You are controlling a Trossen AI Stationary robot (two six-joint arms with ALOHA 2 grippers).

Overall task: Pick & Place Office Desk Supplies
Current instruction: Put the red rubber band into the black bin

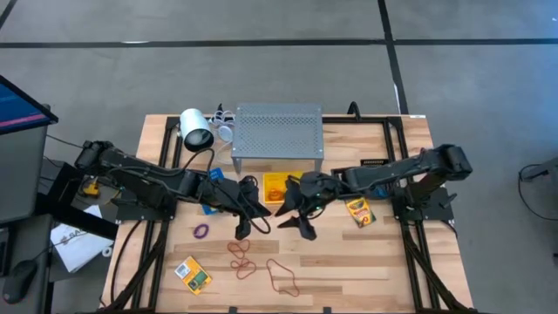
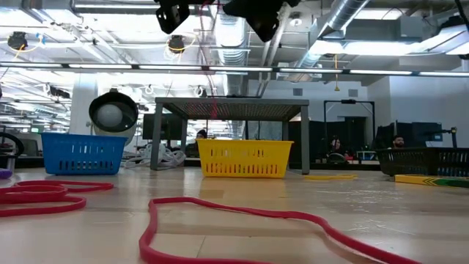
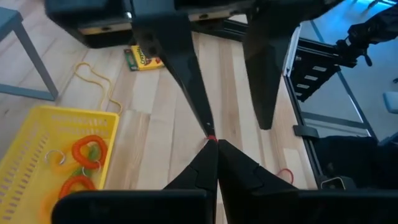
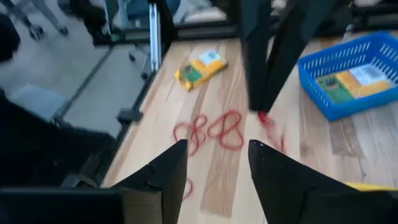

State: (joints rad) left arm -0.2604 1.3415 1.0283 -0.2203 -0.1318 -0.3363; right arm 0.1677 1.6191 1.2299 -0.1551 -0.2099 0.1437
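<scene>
Mid-handoff, by the look of it: left gripper (image 1: 245,228) mid-table, just near of the yellow bin (image 1: 281,187), fingers pinched together on a small red rubber band (image 3: 211,138), a length hanging below the tips. Right gripper (image 1: 301,223) close beside it to the right, fingers apart, holding nothing, tips nearly meeting the left's. Rest of the bands loose on the near wood: red loops (image 1: 241,259), a brown loop (image 1: 283,276), a purple one (image 1: 201,231) further left. Crayon boxes: one near-left (image 1: 193,274), one right by the right arm (image 1: 358,210), one in the blue bin (image 4: 346,76). Next, probably: close right fingers on the band w/o tugging, then carry over to the yellow bin, already holding orange and green bands (image 3: 82,163). Box lettering too blurred to read
</scene>
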